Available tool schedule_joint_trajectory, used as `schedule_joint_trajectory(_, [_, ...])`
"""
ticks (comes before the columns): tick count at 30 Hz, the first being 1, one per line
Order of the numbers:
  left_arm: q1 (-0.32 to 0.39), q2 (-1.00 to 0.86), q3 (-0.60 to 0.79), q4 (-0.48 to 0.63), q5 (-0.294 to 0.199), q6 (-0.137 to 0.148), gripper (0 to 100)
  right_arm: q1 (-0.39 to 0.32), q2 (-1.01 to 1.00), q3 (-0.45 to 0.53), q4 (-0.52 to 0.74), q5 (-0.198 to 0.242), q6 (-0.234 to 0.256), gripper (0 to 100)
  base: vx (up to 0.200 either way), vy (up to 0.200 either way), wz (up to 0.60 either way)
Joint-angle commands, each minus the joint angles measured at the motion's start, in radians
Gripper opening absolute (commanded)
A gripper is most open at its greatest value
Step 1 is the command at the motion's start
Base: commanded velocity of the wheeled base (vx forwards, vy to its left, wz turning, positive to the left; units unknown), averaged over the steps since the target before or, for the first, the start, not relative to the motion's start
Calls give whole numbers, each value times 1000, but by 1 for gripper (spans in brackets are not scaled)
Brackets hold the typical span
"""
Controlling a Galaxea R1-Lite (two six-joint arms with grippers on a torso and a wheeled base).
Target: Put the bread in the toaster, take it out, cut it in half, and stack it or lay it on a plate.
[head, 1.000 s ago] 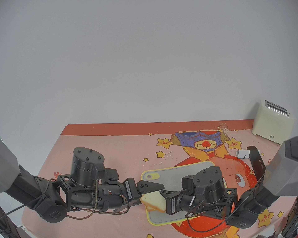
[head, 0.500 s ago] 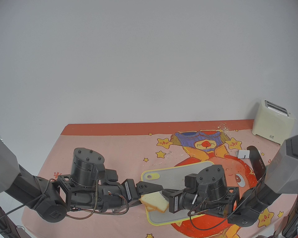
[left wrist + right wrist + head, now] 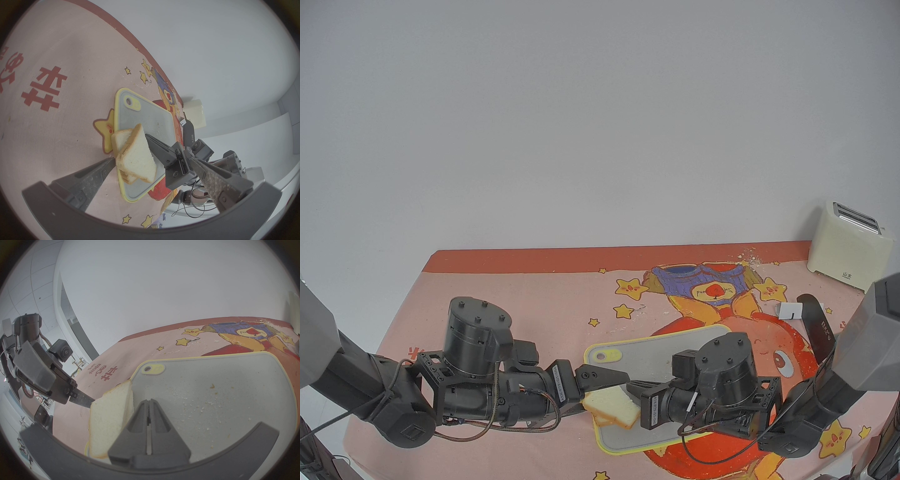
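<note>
My left pincer (image 3: 151, 160) stands spread wide, nothing clamped. The bread (image 3: 136, 154) sits between its fingers: one piece lies flat and another leans tilted over it, with one finger just beside the crust. On the bread's far side from that pincer, my right pincer (image 3: 149, 405) has its fingers pressed together and empty, the tip right against the tilted piece. I can't tell whether it touches.

I judge the bread light, soft and crumbly, so a hard squeeze would crush or tear it. I'd close gently across the crust edges, where it is firmest, and take both pieces together.

Beyond the right pincer are the cutting board (image 3: 218, 390), the knife (image 3: 817, 325) and, farthest off, the toaster (image 3: 850, 245).
</note>
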Motion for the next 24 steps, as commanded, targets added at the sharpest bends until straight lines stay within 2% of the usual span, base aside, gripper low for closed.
schedule_joint_trajectory(1, [0,-3,0,-2,0,-2,100,1,4,0,1,2,0,0,0,0,0])
schedule_joint_trajectory(24, [-2,37,-7,-2,1,-2,100,8,1,-3,1,2,0,0,0,0,0])
